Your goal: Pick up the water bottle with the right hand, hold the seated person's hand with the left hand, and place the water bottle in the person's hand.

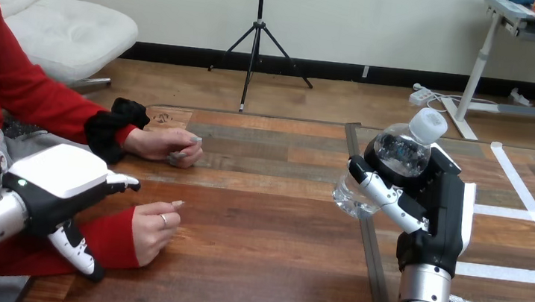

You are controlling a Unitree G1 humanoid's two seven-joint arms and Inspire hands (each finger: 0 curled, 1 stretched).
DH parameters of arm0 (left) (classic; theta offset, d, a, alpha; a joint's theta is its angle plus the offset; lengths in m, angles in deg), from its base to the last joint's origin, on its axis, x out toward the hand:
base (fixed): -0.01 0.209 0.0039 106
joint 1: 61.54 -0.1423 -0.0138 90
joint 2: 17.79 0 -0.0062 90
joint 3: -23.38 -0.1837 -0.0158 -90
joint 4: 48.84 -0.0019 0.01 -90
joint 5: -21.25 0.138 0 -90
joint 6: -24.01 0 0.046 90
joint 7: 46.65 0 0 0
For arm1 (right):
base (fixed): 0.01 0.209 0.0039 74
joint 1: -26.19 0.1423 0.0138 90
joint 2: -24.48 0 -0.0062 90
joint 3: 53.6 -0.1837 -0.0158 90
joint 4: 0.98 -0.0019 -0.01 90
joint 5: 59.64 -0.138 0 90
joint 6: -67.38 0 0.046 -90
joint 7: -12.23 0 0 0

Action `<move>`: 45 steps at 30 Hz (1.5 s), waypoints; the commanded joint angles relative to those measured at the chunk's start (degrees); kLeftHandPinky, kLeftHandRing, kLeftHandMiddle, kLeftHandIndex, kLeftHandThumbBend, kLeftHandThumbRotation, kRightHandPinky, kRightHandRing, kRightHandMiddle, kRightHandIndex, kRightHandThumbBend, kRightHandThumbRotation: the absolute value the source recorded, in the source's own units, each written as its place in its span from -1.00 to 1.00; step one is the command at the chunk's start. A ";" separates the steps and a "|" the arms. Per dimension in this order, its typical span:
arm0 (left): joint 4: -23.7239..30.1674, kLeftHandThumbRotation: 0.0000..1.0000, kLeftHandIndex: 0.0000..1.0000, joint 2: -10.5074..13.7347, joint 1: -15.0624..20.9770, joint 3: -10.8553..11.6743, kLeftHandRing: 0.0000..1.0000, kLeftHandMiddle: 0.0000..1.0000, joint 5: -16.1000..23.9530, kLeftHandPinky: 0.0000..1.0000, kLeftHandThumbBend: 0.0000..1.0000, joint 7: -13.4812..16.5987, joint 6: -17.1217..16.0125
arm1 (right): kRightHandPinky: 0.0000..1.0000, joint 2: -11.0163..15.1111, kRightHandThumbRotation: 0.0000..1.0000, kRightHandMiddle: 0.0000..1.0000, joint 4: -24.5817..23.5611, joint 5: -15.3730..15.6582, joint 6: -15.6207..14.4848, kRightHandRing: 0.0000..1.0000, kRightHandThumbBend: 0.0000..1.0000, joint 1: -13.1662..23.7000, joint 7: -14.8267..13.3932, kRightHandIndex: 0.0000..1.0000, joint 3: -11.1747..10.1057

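A clear water bottle (402, 152) with a white cap is lifted off the table and tilted, cap up and to the right. My right hand (442, 207) is shut on it, fingers curled round its body, right of the table's middle. At the lower left my left hand (60, 172) is open over the person's red sleeve, fingers pointing right and thumb hanging down in front of the sleeve; I cannot tell whether it touches. Just right of it the person's nearer hand (155, 223) rests loosely curled on the table. The person's farther hand (169, 145) lies on the table behind it.
The wooden table (264, 226) has a dark seam (366, 221) running front to back beside my right arm. White tape lines (524, 215) mark the right part of the table. Open tabletop lies between the person's hands and the bottle.
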 commanded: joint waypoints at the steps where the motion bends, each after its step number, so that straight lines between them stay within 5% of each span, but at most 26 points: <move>1: -3.75 -0.37 0.75 -0.75 3.67 -2.23 0.58 0.68 1.27 0.48 1.00 1.40 2.00 | -0.22 0.14 -1.00 -0.09 -4.38 -0.29 0.79 -0.16 0.51 1.61 0.76 -0.10 0.52; 15: -9.81 -0.31 0.68 -1.93 7.08 -6.08 0.54 0.62 3.17 0.45 1.00 6.82 3.37 | -0.22 0.05 -1.00 -0.10 -6.41 -0.04 0.20 -0.17 0.51 0.38 0.99 -0.10 0.65; 45: -10.63 -0.32 0.53 -2.59 9.59 -7.55 0.38 0.47 -0.41 0.27 1.00 1.89 2.94 | -0.23 -0.27 -1.00 -0.11 -10.36 -1.08 -1.11 -0.19 0.50 -0.68 2.30 -0.11 0.63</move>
